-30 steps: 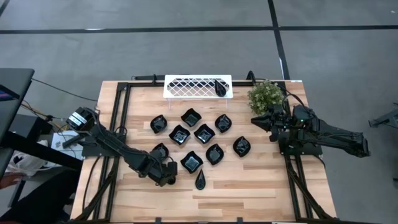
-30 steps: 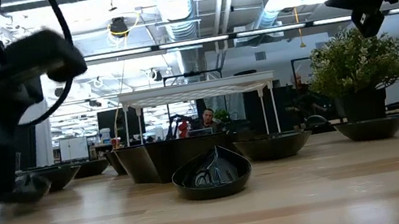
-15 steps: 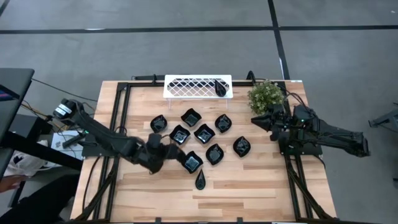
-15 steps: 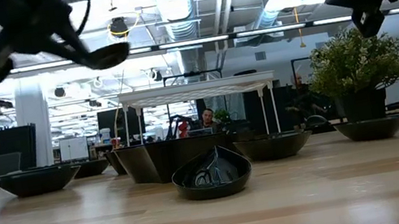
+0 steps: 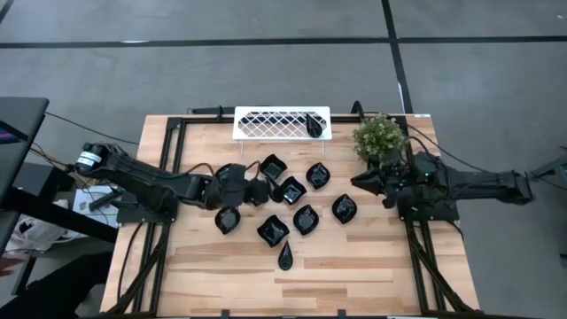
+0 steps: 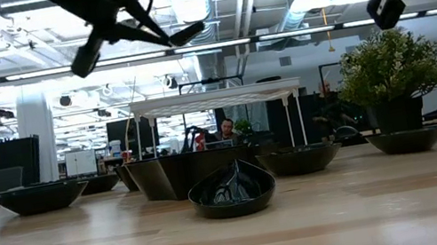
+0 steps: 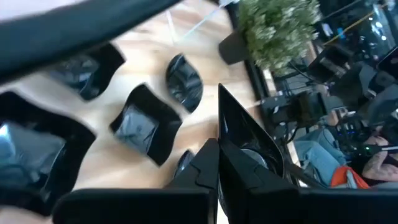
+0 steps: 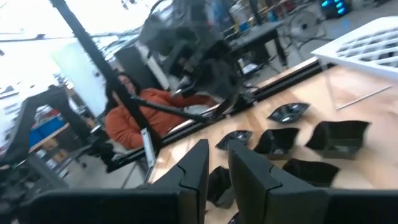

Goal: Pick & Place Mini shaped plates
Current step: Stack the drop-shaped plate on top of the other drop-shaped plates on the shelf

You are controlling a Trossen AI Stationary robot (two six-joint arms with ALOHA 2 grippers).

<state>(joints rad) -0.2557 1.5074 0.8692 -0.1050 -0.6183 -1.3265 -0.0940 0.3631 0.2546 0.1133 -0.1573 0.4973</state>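
Note:
Several glossy black mini plates [image 5: 291,189] rest on their bases in a cluster mid-table, and one teardrop [image 5: 286,257] sits nearest the near edge. Another plate [image 5: 314,124] lies on the white lattice tray [image 5: 266,121] at the far edge. My left gripper [image 5: 255,187] hovers above the cluster's left side, shut on one black plate [image 7: 244,134], which the low view shows high above the table [image 6: 186,32]. My right gripper [image 5: 358,181] hangs in the air right of the cluster, beside the potted plant [image 5: 379,135], fingers together and holding nothing. My left gripper pinches the black plate by its rim [image 7: 225,127] between the two fingers [image 7: 208,163]. The rest of the plate sticks out past the fingertips. It is lifted clear of the table, slightly tilted, above the other plates [image 6: 186,32].
The potted plant stands at the far right corner, close to my right gripper. Black frame rails [image 5: 174,168] run along the table's left, right and far sides. Bare wood [image 5: 354,266] lies along the near edge. People sit in the room behind the table.
My left gripper, shut on a plate at the table's near left, has risen with it and swung toward the far edge and the right, so it now hangs over the cluster. The plate went from resting on the wood to lifted clear. My right arm has straightened slightly.

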